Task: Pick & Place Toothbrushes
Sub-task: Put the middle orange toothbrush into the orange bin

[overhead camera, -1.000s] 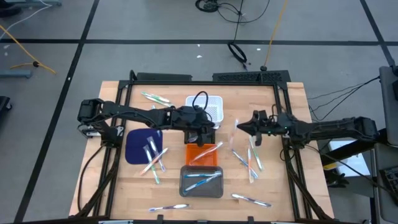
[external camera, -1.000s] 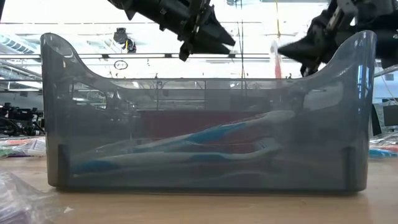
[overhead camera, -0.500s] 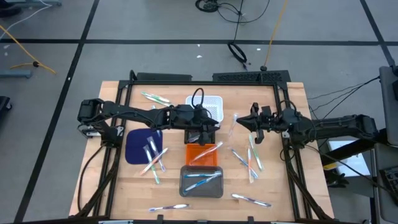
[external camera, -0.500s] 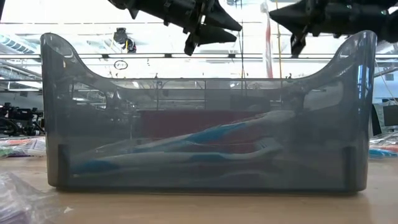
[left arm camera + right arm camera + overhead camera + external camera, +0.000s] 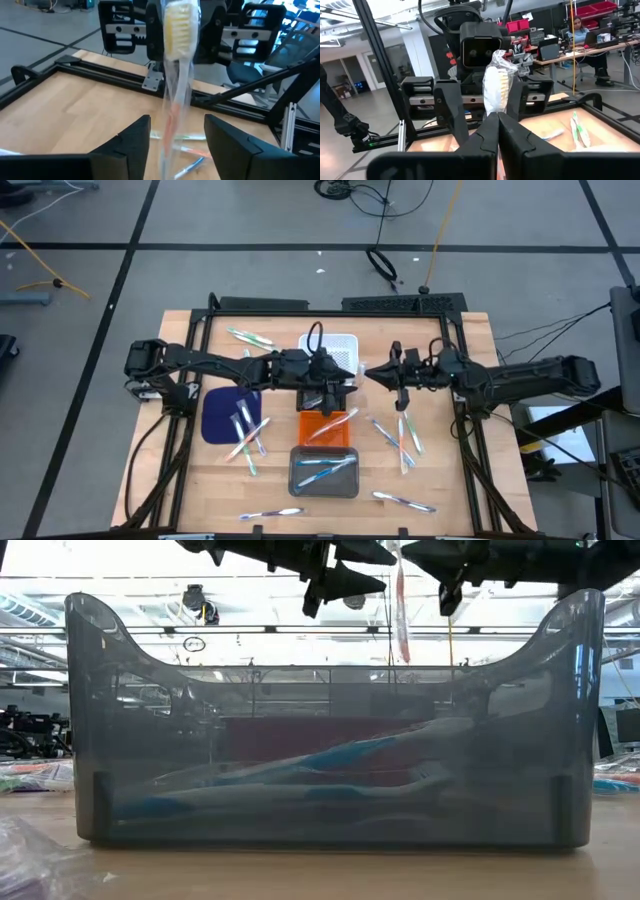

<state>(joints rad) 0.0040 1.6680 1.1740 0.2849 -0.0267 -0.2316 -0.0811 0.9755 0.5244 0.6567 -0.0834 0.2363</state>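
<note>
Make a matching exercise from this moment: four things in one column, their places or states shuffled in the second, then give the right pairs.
Things:
1. right gripper
2. left gripper
3. grey tray
4. blue mat

States or places:
A. open, facing the held toothbrush
B. lies left of the orange tray, toothbrushes on it
C. shut on a wrapped toothbrush
D. nearest the table's front edge, holds blue toothbrushes

Pairs: 1-C, 2-A, 3-D, 4-B
</note>
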